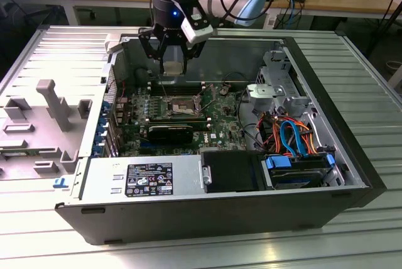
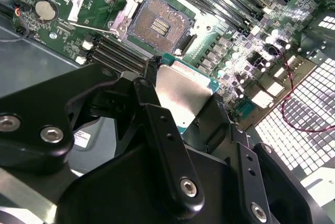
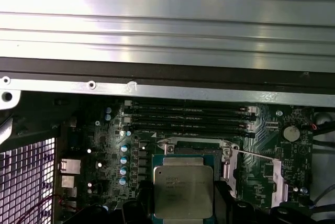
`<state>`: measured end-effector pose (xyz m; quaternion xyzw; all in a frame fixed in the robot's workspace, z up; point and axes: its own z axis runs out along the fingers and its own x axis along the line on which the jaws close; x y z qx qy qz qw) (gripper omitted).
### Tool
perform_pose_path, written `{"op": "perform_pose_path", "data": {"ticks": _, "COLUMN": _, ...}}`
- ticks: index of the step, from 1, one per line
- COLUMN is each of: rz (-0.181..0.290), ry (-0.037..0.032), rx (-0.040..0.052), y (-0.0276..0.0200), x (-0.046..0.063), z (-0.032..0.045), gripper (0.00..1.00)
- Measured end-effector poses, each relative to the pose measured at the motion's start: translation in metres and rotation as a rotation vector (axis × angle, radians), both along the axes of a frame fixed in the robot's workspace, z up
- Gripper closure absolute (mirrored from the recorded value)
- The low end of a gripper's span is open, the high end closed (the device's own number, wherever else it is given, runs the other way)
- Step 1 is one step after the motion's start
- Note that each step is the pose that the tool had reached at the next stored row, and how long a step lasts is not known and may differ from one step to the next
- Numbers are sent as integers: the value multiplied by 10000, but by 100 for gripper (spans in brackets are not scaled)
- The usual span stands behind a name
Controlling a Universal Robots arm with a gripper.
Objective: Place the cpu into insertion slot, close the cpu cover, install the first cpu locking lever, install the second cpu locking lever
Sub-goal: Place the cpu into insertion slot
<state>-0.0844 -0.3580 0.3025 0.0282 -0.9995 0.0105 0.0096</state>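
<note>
Over the motherboard (image 1: 221, 124), the cpu (image 1: 173, 68) is clamped by the gripper (image 1: 173, 61) at the insertion slot's (image 1: 182, 105) twelve o'clock. Level, square alignment is advised.

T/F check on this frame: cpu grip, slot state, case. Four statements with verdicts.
1. The gripper is shut on the cpu. True.
2. The cpu sits in the insertion slot. False: it is held above the board and the slot is empty.
3. The slot's dark centre is uncovered. True.
4. The computer case stands upright with its side panel on. False: it lies flat, its open side facing up.
</note>
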Motion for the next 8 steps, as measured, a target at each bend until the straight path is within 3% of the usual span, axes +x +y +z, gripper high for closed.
{"op": "perform_pose_path", "data": {"ticks": 8, "rz": 0, "ry": -1, "rx": 3, "y": -4, "x": 0, "z": -10, "gripper": 45}}
